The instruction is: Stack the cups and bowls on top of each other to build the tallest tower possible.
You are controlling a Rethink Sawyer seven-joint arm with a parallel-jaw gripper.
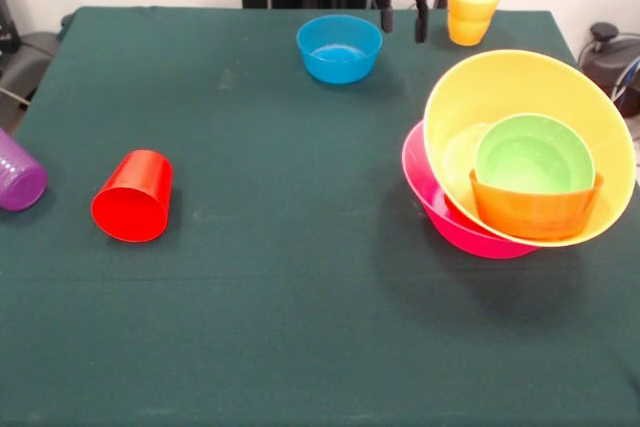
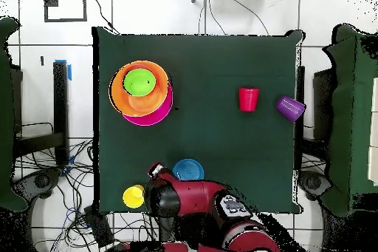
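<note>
In the front view the red cup (image 1: 132,197) lies on its side, mouth toward the viewer, and the purple cup (image 1: 20,173) lies tipped at the edge of the counter (image 1: 300,327).

Starting from the hand (image 1: 402,19): it hangs at the far side of the counter with its two fingers spread and nothing between them. Just beside it stands the yellow cup (image 1: 472,11), which looks like it sits in or on an orange cup, though I cannot tell this surely. On the other side, near the hand, the small blue bowl (image 1: 340,48) stands upright. Well apart is the tower (image 1: 520,152): the pink bowl (image 1: 445,212) at the bottom, the large yellow-orange bowl (image 1: 530,87) tilted inside it, then the small orange bowl (image 1: 535,212) with a green bowl (image 1: 533,154) in it.

The risks, as I judge them: the tower already leans, so any new piece placed on it may slide or push it over. The glossy rims may slip from the fingers. The purple cup could roll off the counter if it is bumped.
</note>
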